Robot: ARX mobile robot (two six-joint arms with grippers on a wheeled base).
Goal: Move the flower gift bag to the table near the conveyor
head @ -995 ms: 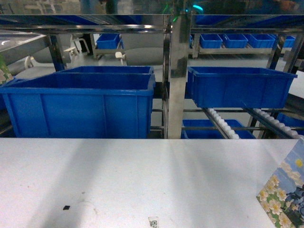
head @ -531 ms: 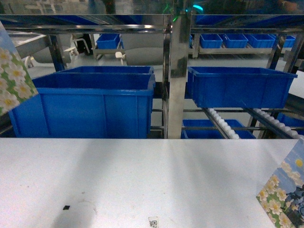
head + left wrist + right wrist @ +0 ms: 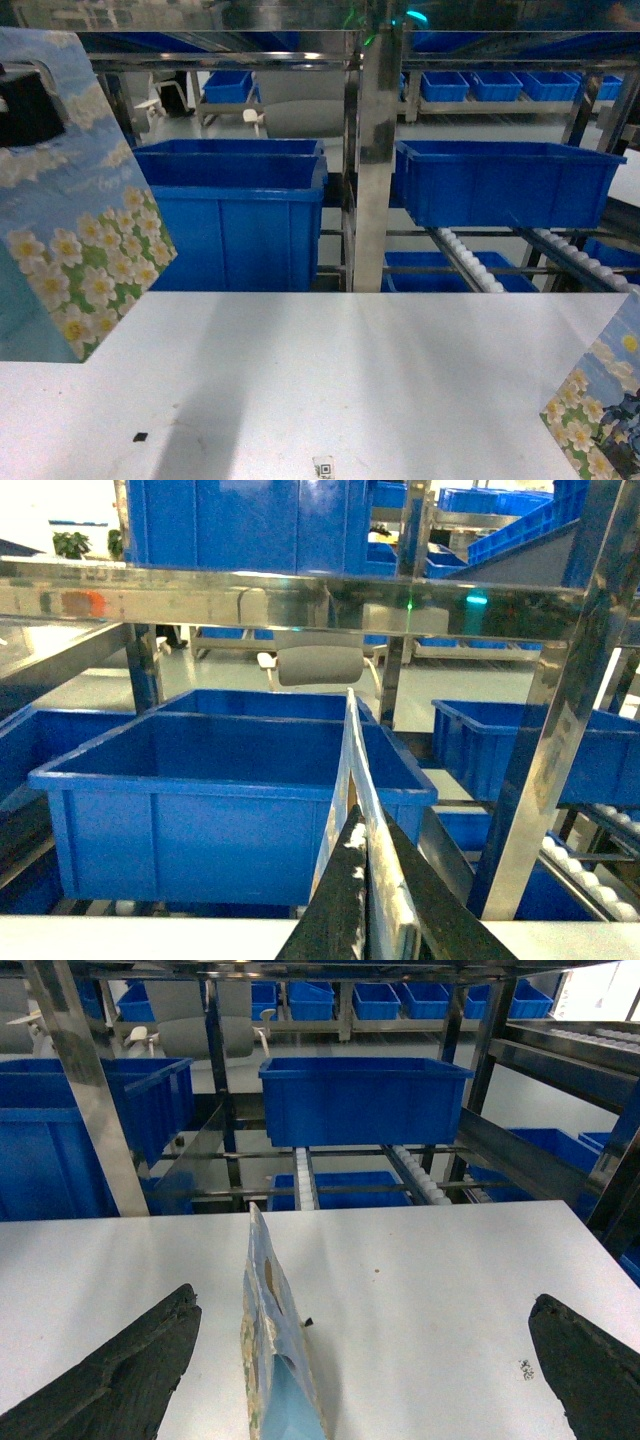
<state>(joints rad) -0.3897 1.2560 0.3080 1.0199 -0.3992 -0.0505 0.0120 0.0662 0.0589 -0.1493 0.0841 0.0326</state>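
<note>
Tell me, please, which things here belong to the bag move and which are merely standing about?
Job: flower gift bag held by left gripper; table; conveyor.
Bystanders: second flower bag; blue bins; open right gripper; QR sticker.

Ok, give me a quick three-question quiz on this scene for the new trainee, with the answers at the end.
1. True or false: the left gripper is shut on the edge of a flower gift bag.
2. How does the right gripper stand? A: open, with a second bag upright on the table between its fingers. B: shut on that bag. C: out of view.
3. How many flower gift bags show in the head view?

Key: 1 true; 2 A; 3 two, one at the left edge and one at the lower right corner.
</note>
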